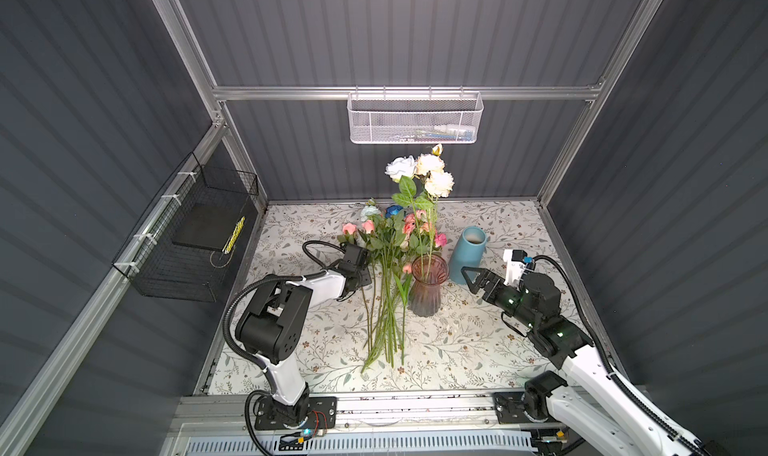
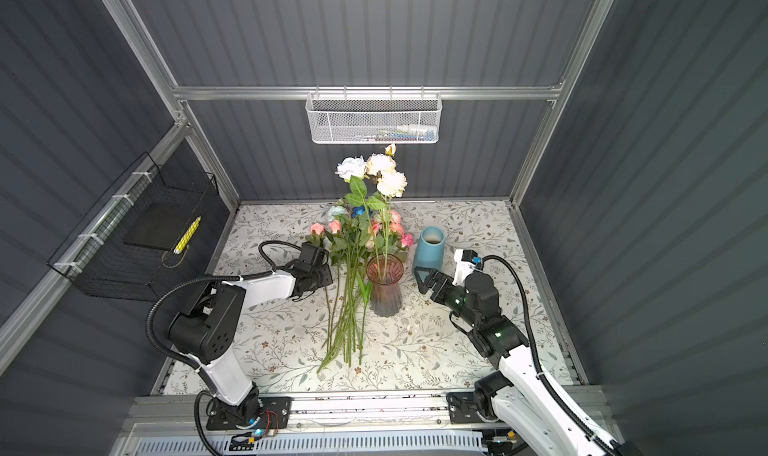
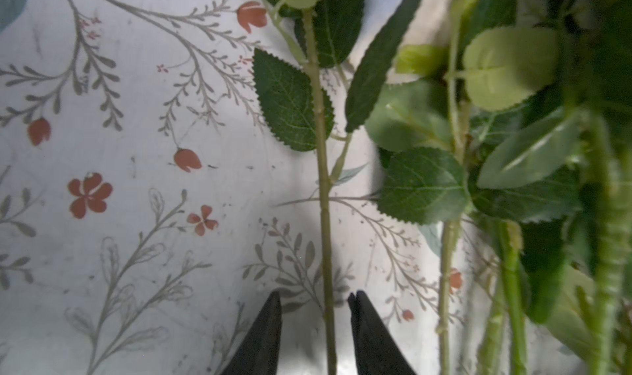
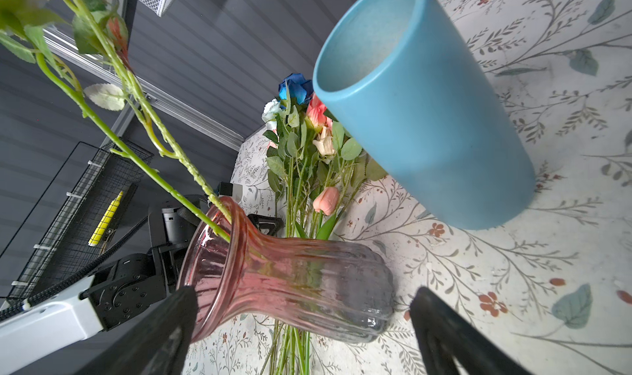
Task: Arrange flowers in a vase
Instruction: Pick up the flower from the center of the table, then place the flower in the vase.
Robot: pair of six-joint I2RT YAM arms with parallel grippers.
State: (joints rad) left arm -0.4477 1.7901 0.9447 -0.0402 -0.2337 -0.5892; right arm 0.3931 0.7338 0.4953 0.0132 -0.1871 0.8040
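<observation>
Left arm (image 1: 328, 281), right arm (image 1: 590, 371): white shells, black joints, corrugated black cables (image 1: 226, 319). Green lights (image 1: 511, 298) on right's joints. Right end effector (image 1: 471, 281): black triangular fingers (image 4: 164, 335).

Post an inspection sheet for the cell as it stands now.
Surface: pale printed cloth, flat.
Job's things: pink glass vase upright, holding a few tall cream and white flowers; loose flowers lying in a bunch beside it.
Clutter: blue vase upright, no stems in it.
Grippers: left gripper open, fingertips either side of one stem, not closed on it; right gripper open wide, holding nothing, facing the pink glass vase.
Cables: black hoses along both arms; the left wrist's loop sits close to the pink blooms.
Surroundings: grey ribbed walls; white mesh basket on the back rail; black wire basket on a side wall.
</observation>
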